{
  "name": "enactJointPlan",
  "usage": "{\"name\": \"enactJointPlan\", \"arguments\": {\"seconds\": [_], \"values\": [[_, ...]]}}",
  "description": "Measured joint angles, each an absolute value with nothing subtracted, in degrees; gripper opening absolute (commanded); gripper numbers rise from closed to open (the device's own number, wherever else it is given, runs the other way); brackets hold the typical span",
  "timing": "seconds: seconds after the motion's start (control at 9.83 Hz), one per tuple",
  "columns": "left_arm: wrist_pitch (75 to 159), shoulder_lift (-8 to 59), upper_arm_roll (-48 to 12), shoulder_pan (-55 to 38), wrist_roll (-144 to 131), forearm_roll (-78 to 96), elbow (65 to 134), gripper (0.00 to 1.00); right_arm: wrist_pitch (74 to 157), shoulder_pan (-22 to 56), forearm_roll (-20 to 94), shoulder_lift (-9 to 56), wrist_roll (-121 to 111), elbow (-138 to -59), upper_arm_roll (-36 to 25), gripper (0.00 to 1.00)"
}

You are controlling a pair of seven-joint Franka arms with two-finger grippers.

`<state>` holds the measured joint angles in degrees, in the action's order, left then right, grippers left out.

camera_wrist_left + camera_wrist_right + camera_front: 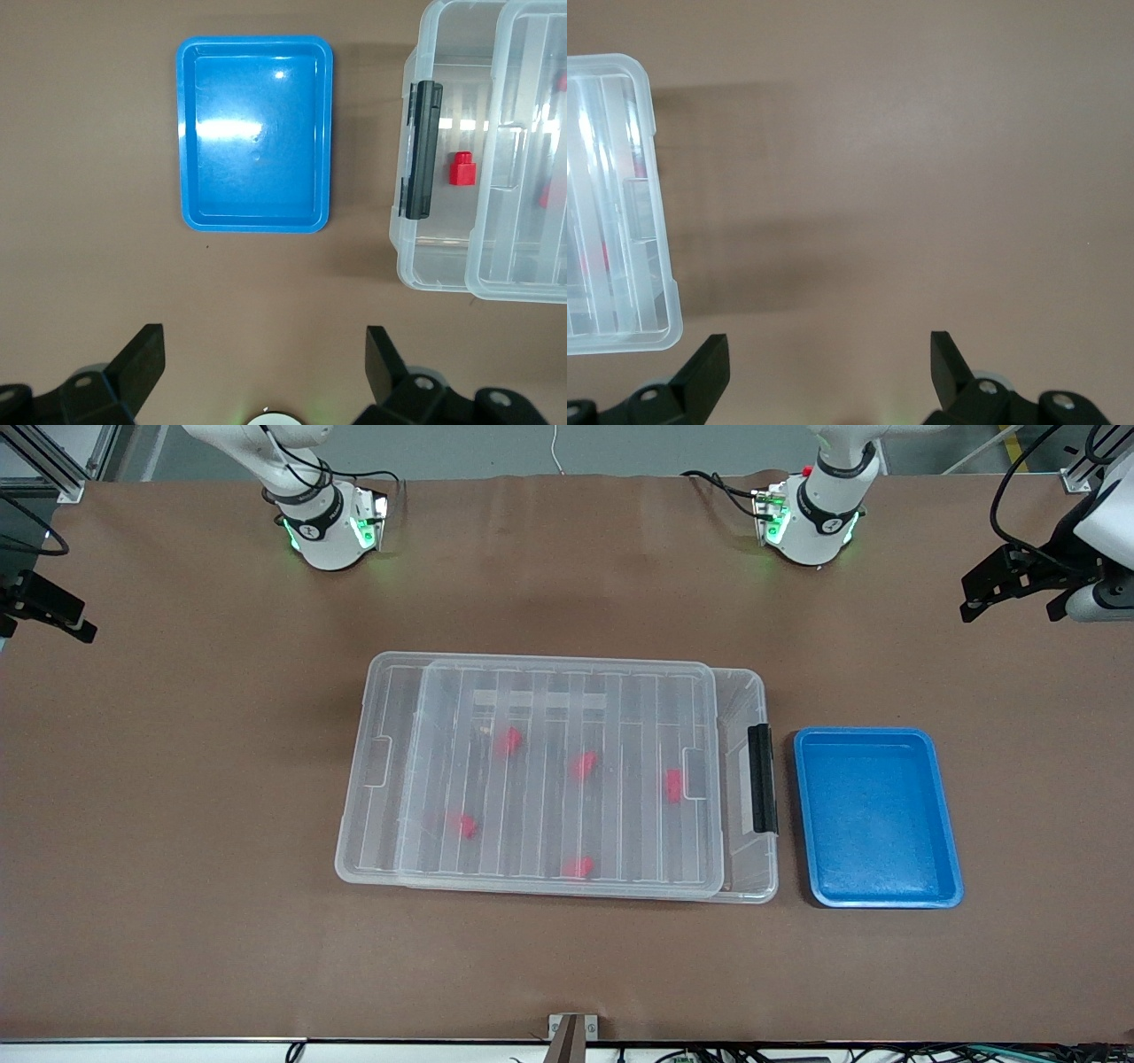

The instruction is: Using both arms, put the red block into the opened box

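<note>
While both arms wait at the frame edges, the front view shows the box [556, 778] at centre frame, its ribbed lid [558, 775] lying on it, shifted toward the right arm's end. Five red blocks show through the lid; one red block [673, 785] lies near the black clip handle [761, 778]. A blue tray [875, 817] sits just beside the box, right of centre. The left gripper [1019, 593] is at the upper right edge, the right gripper [49, 607] at the upper left edge.

In the left wrist view, the left gripper's fingers [142, 363] stand wide apart at the bottom, holding nothing; tray at upper left, box at right.

In the right wrist view, the fingers [707, 367] stand wide, empty, over bare table [921, 177]; a box corner fills the left edge.
</note>
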<state>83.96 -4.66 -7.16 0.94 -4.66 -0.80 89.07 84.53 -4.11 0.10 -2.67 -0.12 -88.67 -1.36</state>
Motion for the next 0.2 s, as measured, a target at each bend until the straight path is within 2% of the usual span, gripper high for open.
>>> {"name": "enactJointPlan", "arguments": {"seconds": [0.2], "values": [[83.74,-4.37,-7.16,0.94,-4.66,-0.8,88.57,1.0,84.14,-4.12,0.06,-2.39,-0.12,-88.53,-1.36,1.0]]}}
